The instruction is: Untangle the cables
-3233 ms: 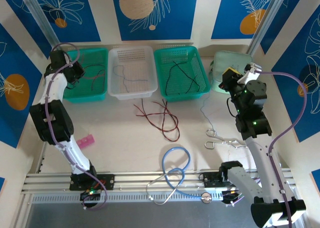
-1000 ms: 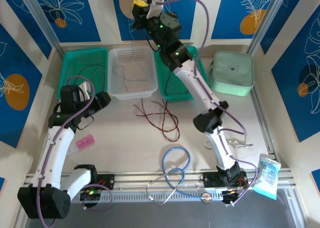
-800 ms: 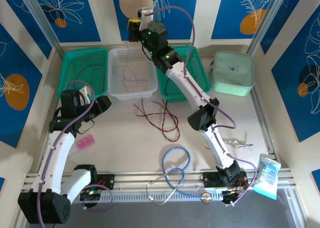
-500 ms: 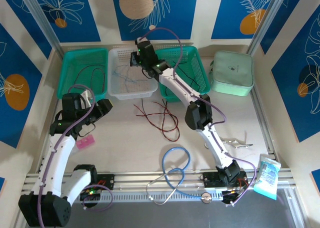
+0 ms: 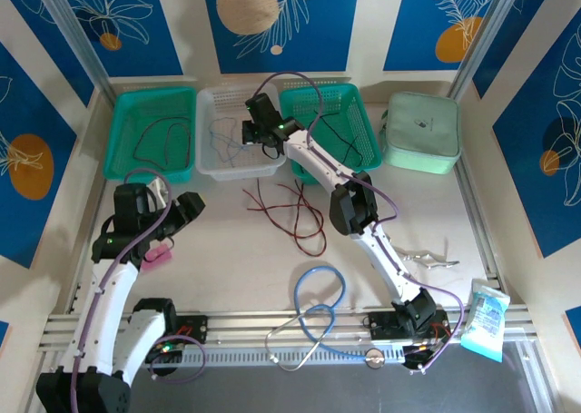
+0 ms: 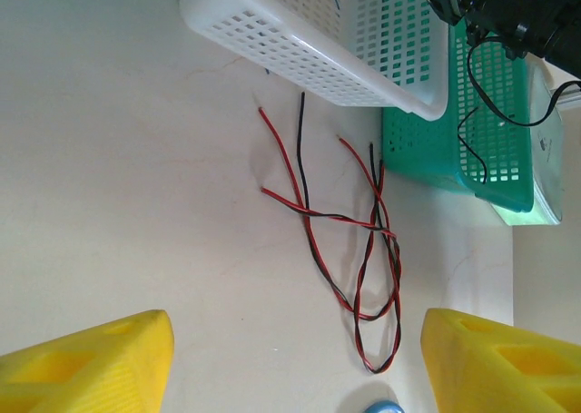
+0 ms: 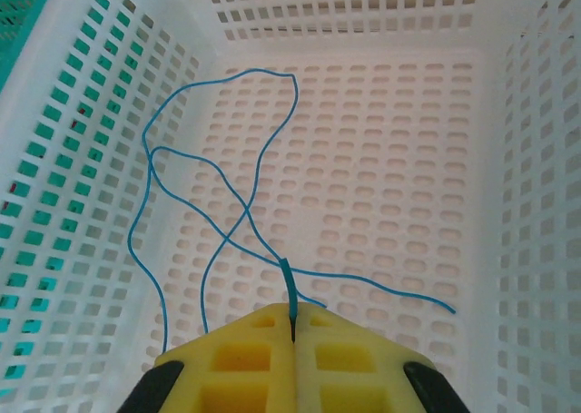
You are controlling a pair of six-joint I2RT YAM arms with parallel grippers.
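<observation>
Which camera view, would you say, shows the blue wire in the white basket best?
Right wrist view: the blue wire loops across the white basket floor, pinched in the shut right claw. The top view shows a faint squiggle; the left wrist view, a scrap at its top edge.

Middle basket (image 5: 236, 171) at 12 o'clock holds thin cable (image 7: 287, 281); cable pair (image 6: 374, 227) lies before it; pouch (image 5: 422, 132) at 2 o'clock.
</observation>
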